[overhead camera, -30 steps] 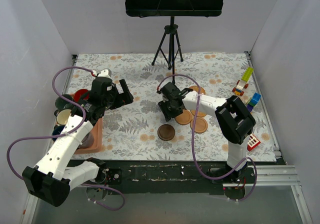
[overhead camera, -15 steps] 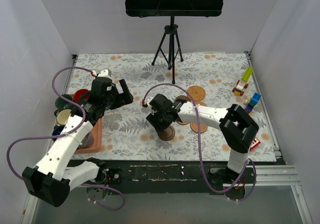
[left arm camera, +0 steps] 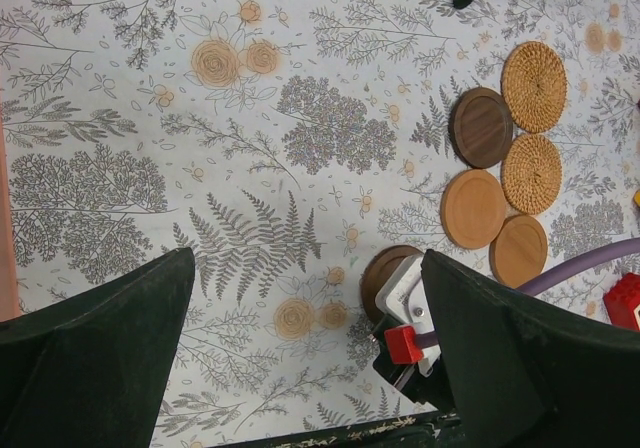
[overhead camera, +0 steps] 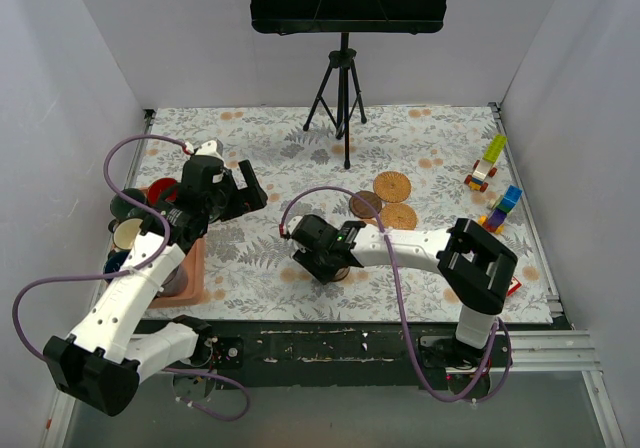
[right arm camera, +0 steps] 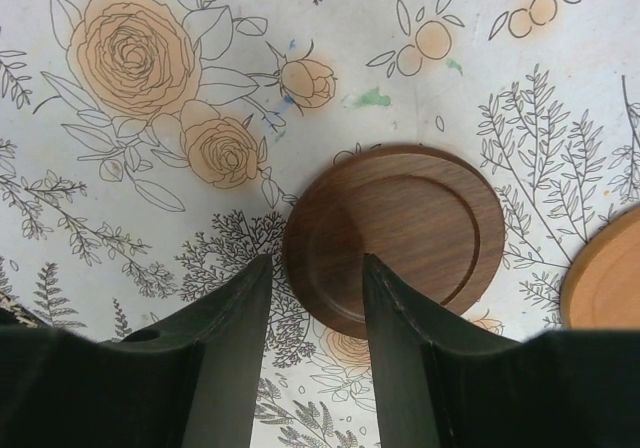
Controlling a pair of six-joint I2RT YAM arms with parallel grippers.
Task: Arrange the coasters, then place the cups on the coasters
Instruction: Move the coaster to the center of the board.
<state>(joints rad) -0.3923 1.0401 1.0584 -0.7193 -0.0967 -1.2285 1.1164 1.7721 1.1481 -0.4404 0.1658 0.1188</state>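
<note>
Right gripper (right arm camera: 316, 268): jaws part-open with a narrow gap, tips pointing down over the near-left rim of a dark coaster (right arm camera: 410, 233). The rim shows in the gap. The coaster lies flat on the cloth (right arm camera: 120, 208) and is wider than the gap, so it is not pinched across. Cannot tell if the tips press on it. A wood coaster (right arm camera: 605, 278) sits close on the right, not touching.

Left gripper (left arm camera: 308, 260): jaws wide, nothing between them, hovering over bare floral cloth, well left of the coasters.

In the left wrist view, five more coasters sit in a tight cluster beyond the right gripper, edges touching or nearly so:
- far rattan coaster (left arm camera: 533, 86)
- second dark coaster (left arm camera: 481, 127)
- near rattan coaster (left arm camera: 531, 172)
- the wood coaster
- a second wood coaster (left arm camera: 518, 250)

The dark coaster under the right gripper lies apart from the cluster, nearer the table's front edge.

Cups (overhead camera: 127, 234) are bunched at the left table edge in the pink tray (overhead camera: 192, 268), partly hidden by the left arm. Red, dark green and cream ones show. None is on a coaster.

Toy blocks (overhead camera: 490, 163) are at the right edge.
</note>
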